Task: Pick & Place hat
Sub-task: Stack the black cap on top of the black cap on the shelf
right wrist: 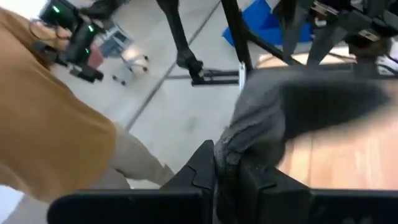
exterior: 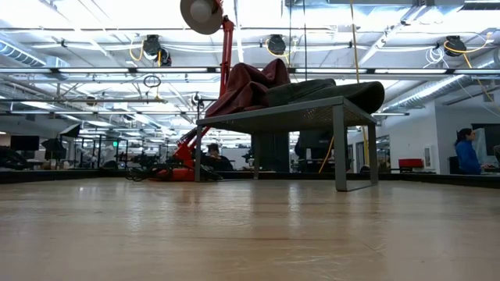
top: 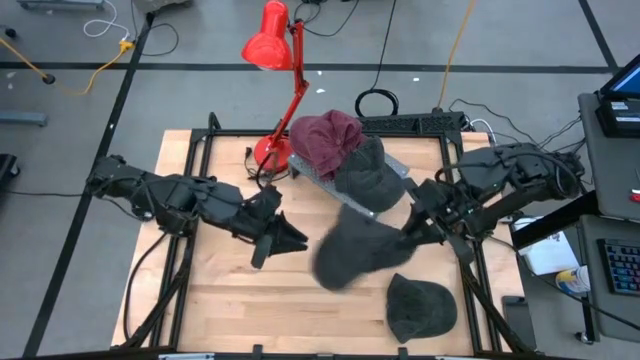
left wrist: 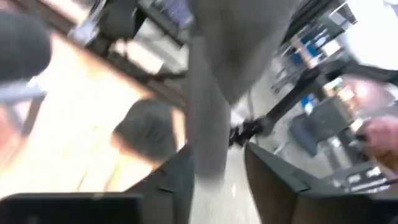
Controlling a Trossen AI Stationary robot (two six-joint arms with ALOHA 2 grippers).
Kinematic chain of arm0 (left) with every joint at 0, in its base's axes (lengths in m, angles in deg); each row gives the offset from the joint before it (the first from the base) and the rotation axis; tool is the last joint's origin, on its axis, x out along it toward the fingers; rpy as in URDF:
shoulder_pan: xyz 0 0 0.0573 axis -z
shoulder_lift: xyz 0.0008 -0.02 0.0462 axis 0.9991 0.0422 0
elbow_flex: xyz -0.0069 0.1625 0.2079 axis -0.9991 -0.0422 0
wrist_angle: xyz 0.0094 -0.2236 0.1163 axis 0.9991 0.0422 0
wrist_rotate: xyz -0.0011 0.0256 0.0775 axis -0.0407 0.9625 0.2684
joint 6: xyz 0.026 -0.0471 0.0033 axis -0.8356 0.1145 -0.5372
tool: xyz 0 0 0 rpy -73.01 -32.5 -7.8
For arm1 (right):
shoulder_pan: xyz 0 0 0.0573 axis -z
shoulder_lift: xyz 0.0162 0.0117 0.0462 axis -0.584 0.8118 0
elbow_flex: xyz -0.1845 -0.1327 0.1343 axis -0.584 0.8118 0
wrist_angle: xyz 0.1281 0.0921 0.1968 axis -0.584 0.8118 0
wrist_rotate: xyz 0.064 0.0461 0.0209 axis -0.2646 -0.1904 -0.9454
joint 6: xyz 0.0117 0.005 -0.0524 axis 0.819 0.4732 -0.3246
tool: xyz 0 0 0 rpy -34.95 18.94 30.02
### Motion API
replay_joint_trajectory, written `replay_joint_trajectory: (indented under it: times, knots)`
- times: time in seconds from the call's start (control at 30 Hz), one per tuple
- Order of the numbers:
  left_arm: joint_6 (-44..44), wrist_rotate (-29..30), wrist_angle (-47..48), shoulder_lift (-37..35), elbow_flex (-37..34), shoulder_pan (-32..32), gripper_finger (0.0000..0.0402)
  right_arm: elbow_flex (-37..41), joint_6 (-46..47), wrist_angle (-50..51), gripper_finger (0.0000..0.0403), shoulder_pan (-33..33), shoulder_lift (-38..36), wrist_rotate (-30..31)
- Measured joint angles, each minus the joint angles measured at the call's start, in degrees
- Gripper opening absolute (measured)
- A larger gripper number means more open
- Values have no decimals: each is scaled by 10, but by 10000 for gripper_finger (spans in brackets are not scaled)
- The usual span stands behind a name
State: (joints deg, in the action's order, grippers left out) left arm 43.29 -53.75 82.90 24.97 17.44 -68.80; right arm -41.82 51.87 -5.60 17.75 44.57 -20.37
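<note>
Fingers of the right end effector (top: pixel 412 232) are closed on an edge of the grey hat (top: pixel 355 255), which its wrist view shows pinched between them; the hat hangs lifted, centre-right of the high frame, trailing toward lower left. The left end effector (top: pixel 290 238) sits just left of that cloth with its fingers parted, the hat's fabric hanging clear of them. Its long axis runs upper right to lower left. Soft, dark grey, limp and blurred. The rack (top: pixel 320 172), upper centre on the desk (top: pixel 220 300), already carries a maroon hat (top: pixel 325 135) and a dark hat (top: pixel 365 175); another hat (top: pixel 420 305) lies lower right.
</note>
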Motion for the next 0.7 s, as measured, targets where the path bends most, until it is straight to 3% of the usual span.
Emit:
replay_joint_trajectory:
  times: [0.13, 0.3, 0.5, 0.7]
  knots:
    - [22, -42, 83, 0, 0, -13, 194, 0, -26, 50, 17, -13, -1, 36]
    - [37, -76, 139, -1, 0, -23, 235, 0, -60, 114, 17, -20, 7, 62]
    - [32, -85, 143, -1, 0, -22, 254, -28, -121, 227, 17, -12, 39, 72]
    - [9, -104, 146, -1, 0, -25, 249, -128, -182, 369, 17, -5, 92, 149]
